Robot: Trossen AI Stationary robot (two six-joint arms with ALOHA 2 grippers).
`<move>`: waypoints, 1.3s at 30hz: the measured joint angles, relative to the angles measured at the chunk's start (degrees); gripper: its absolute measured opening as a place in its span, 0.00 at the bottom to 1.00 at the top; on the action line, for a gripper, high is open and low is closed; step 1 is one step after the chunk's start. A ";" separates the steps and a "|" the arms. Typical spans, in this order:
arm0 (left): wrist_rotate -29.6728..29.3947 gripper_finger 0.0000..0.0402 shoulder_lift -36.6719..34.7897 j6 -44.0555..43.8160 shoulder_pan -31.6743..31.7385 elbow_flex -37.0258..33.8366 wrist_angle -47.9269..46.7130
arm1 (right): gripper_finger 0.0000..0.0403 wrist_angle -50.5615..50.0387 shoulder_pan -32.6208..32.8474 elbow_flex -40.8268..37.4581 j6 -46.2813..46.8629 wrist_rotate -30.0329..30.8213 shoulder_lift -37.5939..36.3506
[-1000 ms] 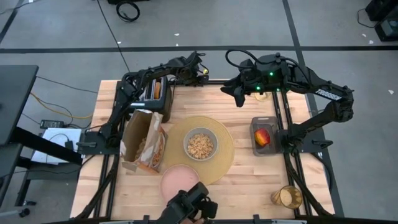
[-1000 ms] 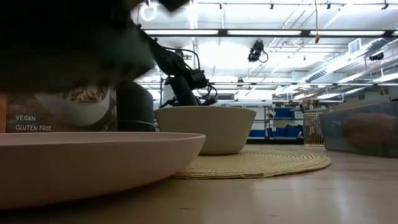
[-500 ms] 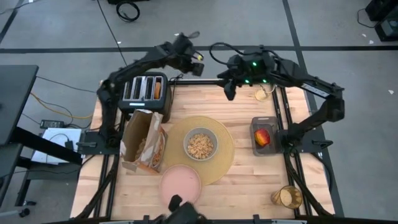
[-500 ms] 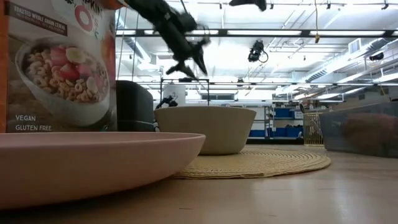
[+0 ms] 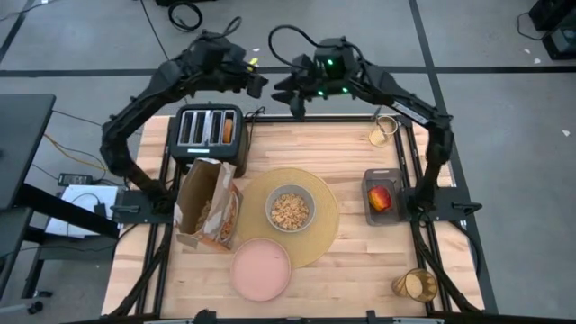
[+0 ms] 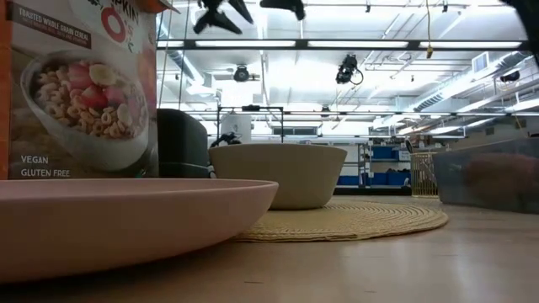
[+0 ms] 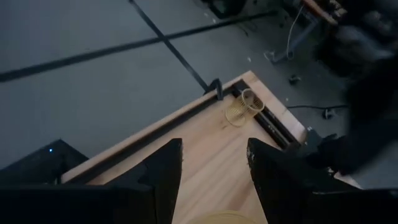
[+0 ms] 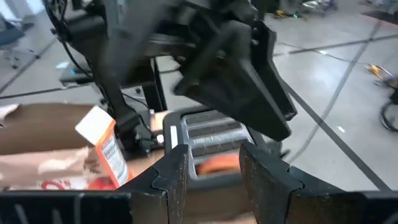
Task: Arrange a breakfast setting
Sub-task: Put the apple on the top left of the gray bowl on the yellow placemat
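Observation:
The tan placemat [image 5: 321, 236] lies mid-table with the grey-green bowl [image 5: 290, 210] of cereal resting on it. The pink plate [image 5: 262, 268] sits at the near edge and overlaps the mat's rim. The amber tumbler [image 5: 416, 285] stands at the near right corner. A red apple [image 5: 381, 198] lies in a grey tub. A toast round [image 5: 228, 131] sticks out of a slot of the black toaster [image 5: 209, 133]. My left gripper [image 5: 258, 85] [image 7: 214, 146] and my right gripper [image 5: 295, 101] [image 8: 212, 152] hang high over the far edge, facing each other, both open with nothing between their fingers.
An opened cereal box [image 5: 209, 205] lies left of the mat, between the toaster and the plate. A gold wire holder [image 5: 379, 137] stands at the far right edge. The grey tub [image 5: 368, 183] stands right of the mat. Bare wood shows between the mat and the tub.
My left gripper has risen steeply from beside the toaster and drawn back toward the far left. My right gripper has swung toward the table's left along the far edge, rolling as it went. A dark shape at the near edge, by the plate, has gone out of view.

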 joint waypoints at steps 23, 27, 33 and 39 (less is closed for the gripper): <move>-5.28 0.47 -5.87 -2.85 -3.33 -0.05 -0.50 | 0.37 5.97 -5.34 8.44 -1.16 -1.72 20.94; -5.32 0.47 -5.87 -2.94 -3.30 -0.05 -0.63 | 0.37 4.54 -7.35 8.44 -1.16 -1.71 24.94; -5.39 0.47 -5.87 -4.39 -3.33 -0.05 -0.70 | 0.37 0.08 -10.75 8.40 -3.06 -9.41 30.50; -5.47 0.47 -5.87 -2.97 -3.35 -0.05 -0.78 | 0.28 -9.15 -14.46 8.40 -19.61 -16.00 33.93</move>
